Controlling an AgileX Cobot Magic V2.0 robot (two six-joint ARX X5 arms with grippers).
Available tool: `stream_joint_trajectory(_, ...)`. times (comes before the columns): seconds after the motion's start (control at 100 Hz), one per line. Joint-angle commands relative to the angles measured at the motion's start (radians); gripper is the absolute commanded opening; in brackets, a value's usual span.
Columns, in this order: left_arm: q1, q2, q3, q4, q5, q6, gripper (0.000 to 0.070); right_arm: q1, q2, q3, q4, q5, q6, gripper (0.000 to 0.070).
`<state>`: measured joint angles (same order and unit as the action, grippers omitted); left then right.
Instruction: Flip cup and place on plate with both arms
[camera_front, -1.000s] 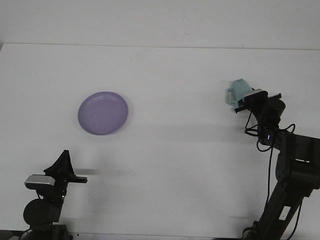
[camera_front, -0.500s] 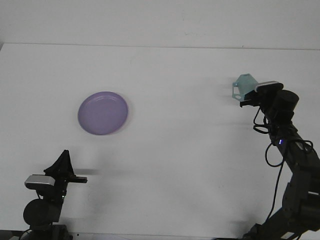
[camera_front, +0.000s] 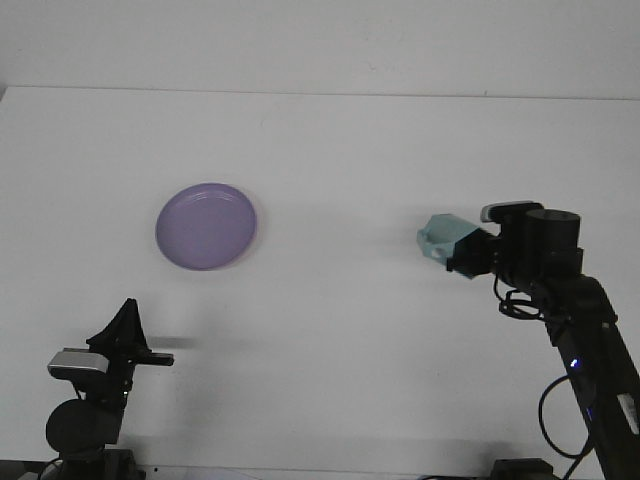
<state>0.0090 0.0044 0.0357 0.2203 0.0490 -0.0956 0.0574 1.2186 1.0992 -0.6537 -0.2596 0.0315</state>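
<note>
A pale teal cup (camera_front: 443, 241) hangs in the air at the right, tipped on its side, with my right gripper (camera_front: 466, 253) shut on it. The cup is well above the white table and points left. A purple plate (camera_front: 206, 225) lies flat on the table at the centre left, with nothing on it. My left gripper (camera_front: 125, 330) rests low near the front left corner, far below the plate; its dark fingers rise to a point and I cannot make out their state.
The white table (camera_front: 330, 330) spans the whole view, with its back edge meeting a pale wall. The right arm's dark links and cables (camera_front: 585, 340) rise from the front right corner.
The right arm has lifted the cup and swung it towards the front and a little to the left, and turned it over onto its side. The left arm has not moved.
</note>
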Motion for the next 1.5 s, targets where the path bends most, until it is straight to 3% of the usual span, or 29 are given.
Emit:
stream_joint_trajectory(0.0,-0.001,-0.001,0.003,0.012,0.003,-0.003,0.0012,0.056,0.014,0.037,-0.095,0.002,0.014,0.0006)
stream_joint_trajectory(0.19,-0.001,-0.001,0.003,0.012,0.003,-0.003,0.0012,0.220,0.065,0.104,-0.286,0.097,-0.003,0.0006)
stream_joint_trajectory(0.34,-0.001,-0.001,0.003,0.011,0.003,-0.004,0.0012,0.306,0.169,0.204,-0.428,0.118,-0.029,0.0006)
stream_joint_trajectory(0.49,-0.001,-0.001,0.003,0.011,0.003,-0.004,0.0012,0.368,0.304,0.296,-0.526,0.189,-0.053,0.0006)
stream_joint_trajectory(0.8,-0.001,-0.001,0.003,0.011,0.003,-0.003,0.0012,0.431,0.501,0.323,-0.553,0.210,-0.075,0.0006)
stream_joint_trajectory(1.16,-0.001,-0.001,0.003,0.010,0.003,-0.003,0.0012,0.445,0.536,0.323,-0.548,0.208,-0.103,0.0009)
stream_joint_trajectory(1.23,-0.001,-0.001,0.003,0.010,0.003,-0.003,0.0012,0.447,0.536,0.323,-0.548,0.208,-0.109,0.0064)
stream_joint_trajectory(1.36,-0.001,-0.001,0.003,0.010,0.003,-0.003,0.0012,0.447,0.536,0.323,-0.546,0.208,-0.110,0.0345)
stream_joint_trajectory(1.49,-0.001,-0.001,0.003,0.010,0.003,-0.003,0.0012,0.444,0.529,0.336,-0.562,0.208,-0.119,0.0369)
